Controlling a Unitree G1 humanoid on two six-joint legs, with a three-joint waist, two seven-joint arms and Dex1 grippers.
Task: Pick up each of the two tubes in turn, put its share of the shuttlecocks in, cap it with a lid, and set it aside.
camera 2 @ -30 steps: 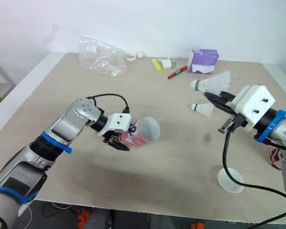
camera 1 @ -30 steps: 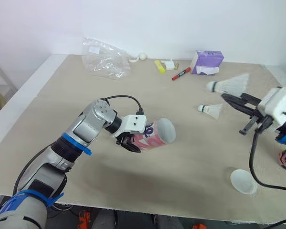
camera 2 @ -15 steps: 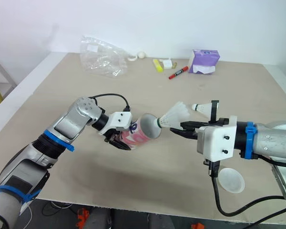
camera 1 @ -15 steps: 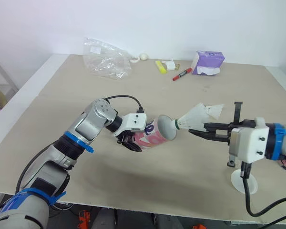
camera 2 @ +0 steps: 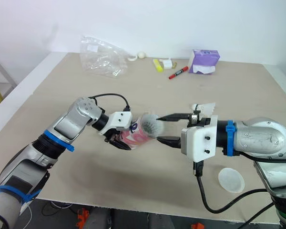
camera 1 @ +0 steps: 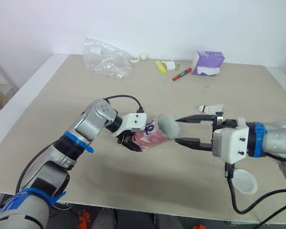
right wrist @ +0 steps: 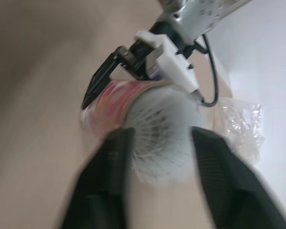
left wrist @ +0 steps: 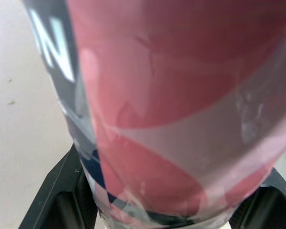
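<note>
The left gripper (camera 1: 129,140) is closed firmly on the pink tube (camera 1: 150,138), whose mouth points to 3 o'clock with a shuttlecock (camera 1: 168,126) sitting in it, and at 3 o'clock of this the right gripper (camera 1: 178,130) is wide open, holding nothing, its fingers beside the feathers.

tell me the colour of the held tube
The tube is pink-red with pale bands and a dark strip; best in the left wrist view.

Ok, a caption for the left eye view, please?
Left gripper holds the pink tube; open right gripper brackets a shuttlecock in its mouth; another shuttlecock and a lid lie nearby.
</note>
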